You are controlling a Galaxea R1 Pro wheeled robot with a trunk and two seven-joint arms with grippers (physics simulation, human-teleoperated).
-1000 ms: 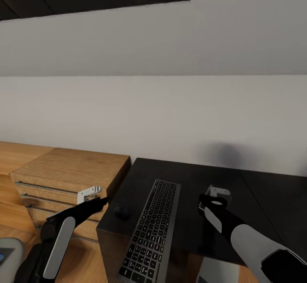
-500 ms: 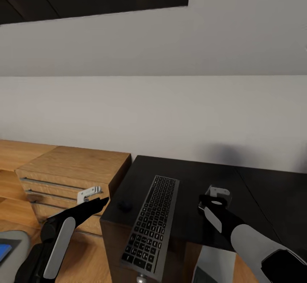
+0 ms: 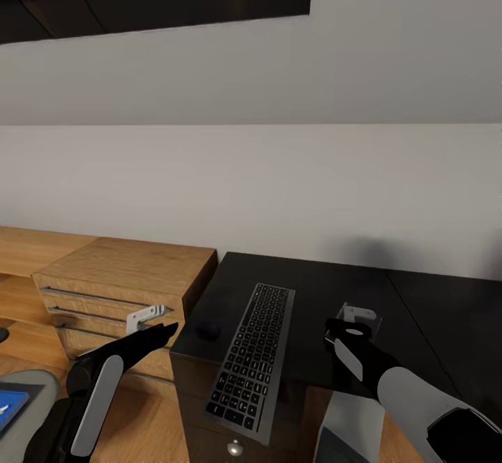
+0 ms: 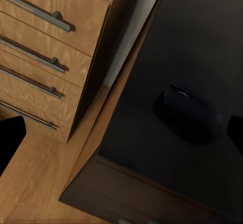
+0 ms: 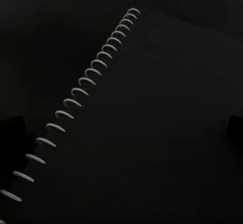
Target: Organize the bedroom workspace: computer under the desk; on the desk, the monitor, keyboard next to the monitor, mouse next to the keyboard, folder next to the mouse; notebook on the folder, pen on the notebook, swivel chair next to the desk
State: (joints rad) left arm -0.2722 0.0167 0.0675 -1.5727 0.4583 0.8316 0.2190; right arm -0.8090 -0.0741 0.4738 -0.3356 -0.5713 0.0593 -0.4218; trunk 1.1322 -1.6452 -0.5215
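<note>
In the head view the keyboard (image 3: 252, 353) is seen on the desk (image 3: 328, 289) between both grippers; in the left wrist view the mouse (image 4: 188, 111) lies ahead of spread fingertips; in the right wrist view a black spiral notebook (image 5: 131, 133) lies beneath parted fingertips, while the robot backs away from the desk.

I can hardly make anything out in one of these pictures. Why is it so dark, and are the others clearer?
Right wrist view: a black notebook lies on the black desk, so just its pale spiral wire stands out. Left wrist view: the black mouse nearly blends into the desktop. Head view: evenly lit, with a soft dark smudge on the wall.
</note>
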